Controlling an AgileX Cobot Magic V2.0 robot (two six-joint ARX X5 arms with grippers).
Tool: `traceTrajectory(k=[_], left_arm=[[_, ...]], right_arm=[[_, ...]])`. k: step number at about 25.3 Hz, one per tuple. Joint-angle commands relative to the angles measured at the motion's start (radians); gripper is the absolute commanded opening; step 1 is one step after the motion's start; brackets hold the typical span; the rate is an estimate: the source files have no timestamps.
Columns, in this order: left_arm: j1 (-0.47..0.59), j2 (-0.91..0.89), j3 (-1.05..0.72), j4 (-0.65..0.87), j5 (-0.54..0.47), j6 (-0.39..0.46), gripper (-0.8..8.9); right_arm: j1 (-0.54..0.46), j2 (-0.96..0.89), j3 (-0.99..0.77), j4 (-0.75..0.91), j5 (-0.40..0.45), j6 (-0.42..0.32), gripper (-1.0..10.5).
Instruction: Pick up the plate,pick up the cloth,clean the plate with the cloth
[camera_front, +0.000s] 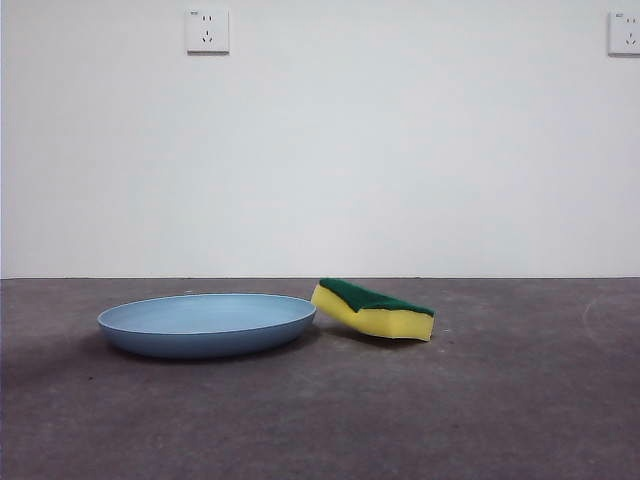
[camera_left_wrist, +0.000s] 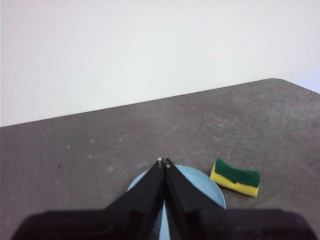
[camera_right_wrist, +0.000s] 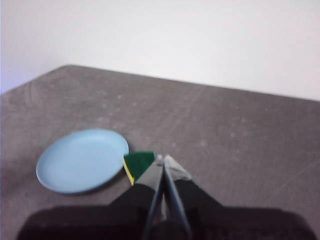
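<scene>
Plain light-blue plate (camera_front: 205, 322). The sponge (camera_front: 375, 309) is yellow foam under a dark green scouring layer. Both end effectors, left (camera_left_wrist: 163, 162) and right (camera_right_wrist: 162, 159), are black. The bench (camera_front: 500, 400) is mottled dark grey, the wall (camera_front: 320, 150) white.

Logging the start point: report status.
Left gripper and right gripper shut, empty, above table. Round light-blue plastic plate flat on table; yellow-green sponge tilted beside its rim. Nothing in the way.

Light-blue plate (camera_front: 207, 324) flat on table; sponge (camera_front: 373, 310) (green side up) tilted against rim
</scene>
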Motion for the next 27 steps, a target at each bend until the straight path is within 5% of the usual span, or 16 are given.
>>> traceTrajectory(k=[1,5,22,27], left_arm=[[-0.004,-0.024,-0.042,0.021,-0.004,-0.036,-0.08],[-0.004,-0.02,-0.042,-0.006,0.035,-0.107,-0.03],[-0.003,-0.019,-0.042,-0.133,0.049,-0.109,-0.03],[-0.004,-0.022,-0.042,-0.133,0.041,-0.018,-0.03]], right_arm=[[0.002,-0.006,-0.01,0.013,0.006,-0.008,-0.1],[0.002,0.002,-0.01,0.012,-0.001,0.011,0.0],[0.002,0.002,-0.01,0.006,0.003,0.018,0.0],[0.002,0.002,-0.01,0.006,0.003,0.018,0.0]])
